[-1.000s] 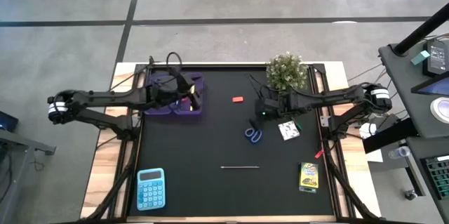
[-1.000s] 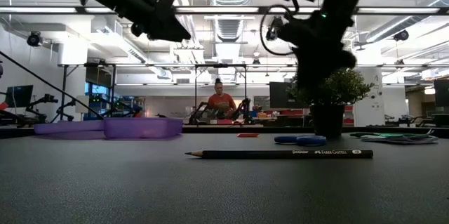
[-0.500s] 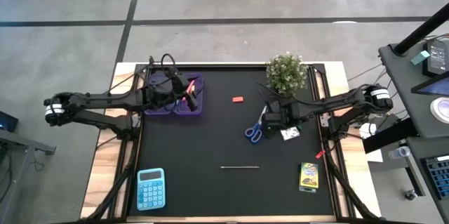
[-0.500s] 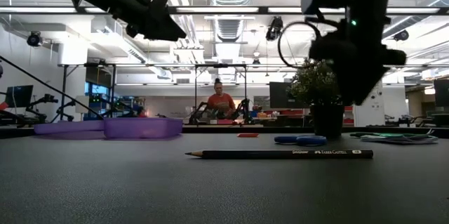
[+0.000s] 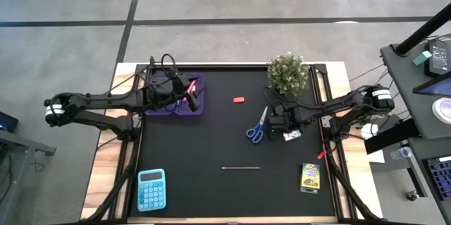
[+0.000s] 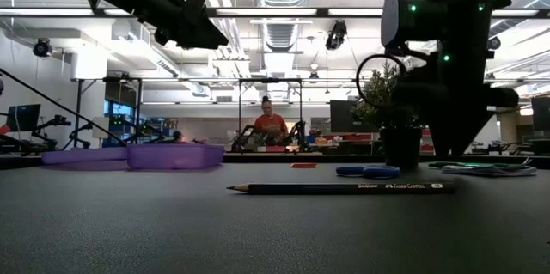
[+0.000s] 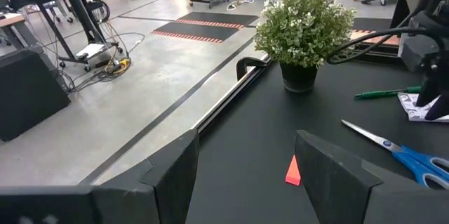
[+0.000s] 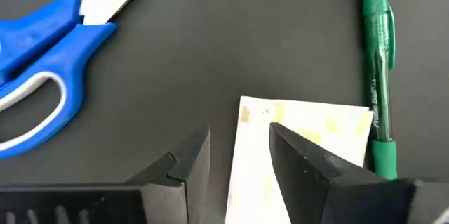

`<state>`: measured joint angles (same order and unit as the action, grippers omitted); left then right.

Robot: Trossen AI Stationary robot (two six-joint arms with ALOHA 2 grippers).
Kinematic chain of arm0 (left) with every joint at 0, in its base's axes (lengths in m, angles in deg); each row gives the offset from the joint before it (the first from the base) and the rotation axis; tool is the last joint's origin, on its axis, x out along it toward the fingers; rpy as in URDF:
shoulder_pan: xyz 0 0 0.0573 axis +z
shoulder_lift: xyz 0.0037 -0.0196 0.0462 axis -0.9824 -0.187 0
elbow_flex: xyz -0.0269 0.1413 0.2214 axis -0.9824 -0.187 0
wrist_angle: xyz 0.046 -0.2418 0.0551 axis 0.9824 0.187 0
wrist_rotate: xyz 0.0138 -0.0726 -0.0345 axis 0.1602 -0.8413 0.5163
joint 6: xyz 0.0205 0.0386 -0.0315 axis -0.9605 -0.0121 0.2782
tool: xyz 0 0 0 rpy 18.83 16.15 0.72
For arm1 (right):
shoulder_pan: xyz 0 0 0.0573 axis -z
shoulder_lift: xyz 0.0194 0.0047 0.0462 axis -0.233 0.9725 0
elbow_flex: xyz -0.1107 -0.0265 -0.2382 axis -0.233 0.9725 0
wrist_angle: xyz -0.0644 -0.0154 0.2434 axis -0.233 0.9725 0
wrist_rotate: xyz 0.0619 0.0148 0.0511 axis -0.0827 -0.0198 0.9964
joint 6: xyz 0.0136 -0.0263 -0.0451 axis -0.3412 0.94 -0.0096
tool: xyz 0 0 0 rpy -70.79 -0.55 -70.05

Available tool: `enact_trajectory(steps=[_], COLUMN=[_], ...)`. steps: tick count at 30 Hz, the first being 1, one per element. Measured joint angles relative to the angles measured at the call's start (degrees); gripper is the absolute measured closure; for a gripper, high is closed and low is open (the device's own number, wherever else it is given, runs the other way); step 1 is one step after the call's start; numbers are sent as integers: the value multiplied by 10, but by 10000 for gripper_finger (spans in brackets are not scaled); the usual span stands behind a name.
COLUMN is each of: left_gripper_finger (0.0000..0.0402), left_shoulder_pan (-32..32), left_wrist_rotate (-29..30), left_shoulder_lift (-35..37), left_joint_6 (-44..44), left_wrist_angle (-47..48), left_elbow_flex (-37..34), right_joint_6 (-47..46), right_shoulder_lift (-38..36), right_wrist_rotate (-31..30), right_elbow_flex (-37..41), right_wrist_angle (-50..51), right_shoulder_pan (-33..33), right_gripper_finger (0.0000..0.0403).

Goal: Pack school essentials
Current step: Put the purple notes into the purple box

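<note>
We see the right gripper (image 5: pixel 284 129) low over the black surface (image 5: pixel 211 140), its jaws spread apart and straddling one edge of the white packet (image 8: pixel 302 147), with nothing pinched between them; whether they touch the packet we cannot tell. In the right wrist view the green pen (image 8: pixel 377 69) lies just beside the packet, and the blue-handled scissors (image 8: pixel 49 76) lie a little apart from it. From above, the scissors (image 5: pixel 257 128) rest just left of that gripper, the small potted plant (image 5: pixel 287 73) stands behind it, and the red eraser (image 5: pixel 239 100) sits near the middle rear of the surface. The thin grey pencil (image 5: pixel 241 168) lies alone toward the front, the yellow-green crayon box (image 5: pixel 310 177) is at the front right, and a light blue calculator (image 5: pixel 151 189) is at the front left. The left gripper (image 5: pixel 189 92) hovers above the translucent purple case (image 5: pixel 198 106) at the rear left, its jaws spread wide and empty. In the low view a person (image 6: pixel 271 124) sits far behind in the room.
</note>
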<state>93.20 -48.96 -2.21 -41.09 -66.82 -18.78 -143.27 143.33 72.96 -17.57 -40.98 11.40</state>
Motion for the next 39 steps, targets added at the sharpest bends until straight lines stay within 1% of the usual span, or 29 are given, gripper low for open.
enact_trajectory(steps=[7, 17, 25, 32, 35, 39], left_gripper_finger=[185, 185, 185, 185, 185, 185], left_shoulder_pan=[0, 0, 0, 0, 0, 0], left_wrist_rotate=[0, 0, 0, 0, 0, 0], left_shoulder_lift=[0, 0, 0, 0, 0, 0], left_joint_6=[0, 0, 0, 0, 0, 0], left_wrist_angle=[0, 0, 0, 0, 0, 0], left_elbow_flex=[0, 0, 0, 0, 0, 0], right_joint_6=[0, -14, -15, -11, -8, -7], right_shoulder_lift=[0, 0, 0, -1, -1, -1], right_wrist_rotate=[-15, -15, -18, -20, -20, -20], right_elbow_flex=[7, 28, 56, 70, 74, 75], right_wrist_angle=[-4, -19, -63, -74, -74, -74], right_shoulder_pan=[3, 3, 3, 3, 3, 3], right_gripper_finger=[266, 266, 266, 268, 282, 324])
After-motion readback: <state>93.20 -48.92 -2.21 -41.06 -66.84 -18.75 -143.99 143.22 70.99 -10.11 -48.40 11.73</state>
